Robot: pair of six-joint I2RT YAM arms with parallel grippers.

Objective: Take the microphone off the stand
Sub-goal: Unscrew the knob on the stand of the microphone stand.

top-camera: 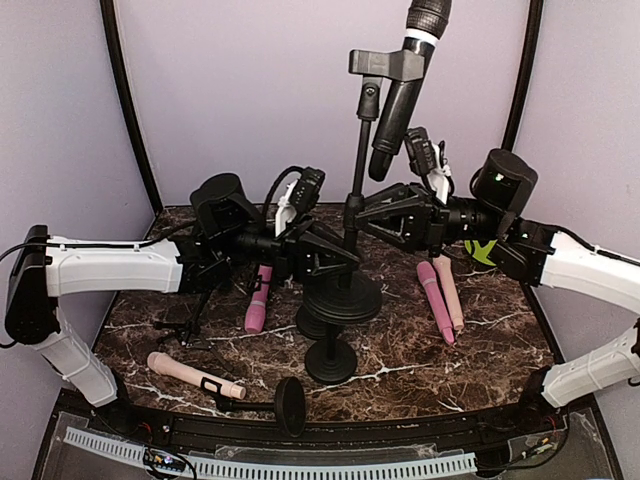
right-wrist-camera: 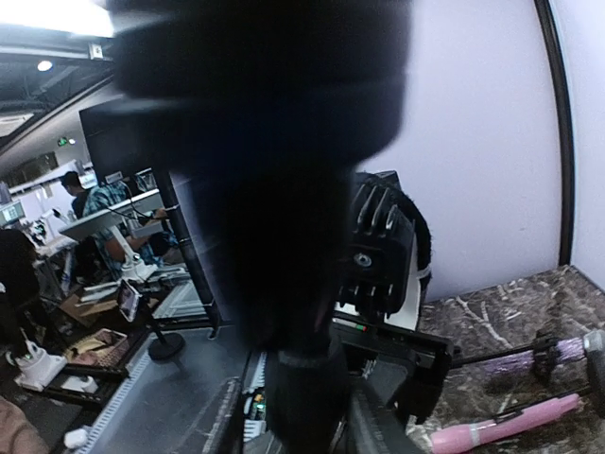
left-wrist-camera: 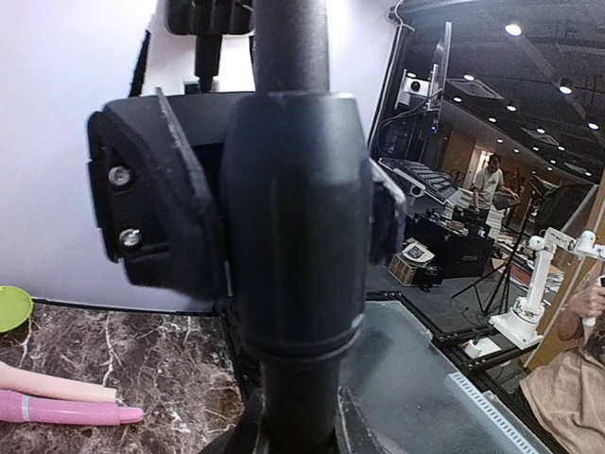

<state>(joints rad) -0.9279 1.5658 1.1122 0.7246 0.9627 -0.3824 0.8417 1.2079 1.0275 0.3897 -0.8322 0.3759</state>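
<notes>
Left tool [top-camera: 335, 257] reaches in from the left, high over a pink mic [top-camera: 258, 300] lying on the worktop [top-camera: 150, 340]. It is closed narrow on the stand [top-camera: 358, 160] just above the base [top-camera: 342, 298]. The left wrist view bears this out: the pole [left-wrist-camera: 288, 47] fills the picture, with the fingers [left-wrist-camera: 238, 437] tight at either side lower down. That low hold looks meant as an anchor, so that a pull higher up does not tip or drag the stand.

Up the pole, the clip [top-camera: 385, 65] holds the mic [top-camera: 398, 105] that is to come off. It sits tilted, tail down and to the left, head up past the top edge of the overhead view. It is fully seated and nothing touches it.

The right tool [top-camera: 366, 212] reaches in from the right at the pole's collar [left-wrist-camera: 293, 227], above the other one and well below the mic. Its fingers [right-wrist-camera: 364, 421] stand either side of the pole, but its own view is dark and blurred. The fingers stand loose of the pole. By my reading it must go up to the mic's body before any pull, then draw along the clip's line.

Right of the base lie a second pink mic [top-camera: 437, 300] and a beige mic [top-camera: 452, 292], out of the way.
</notes>
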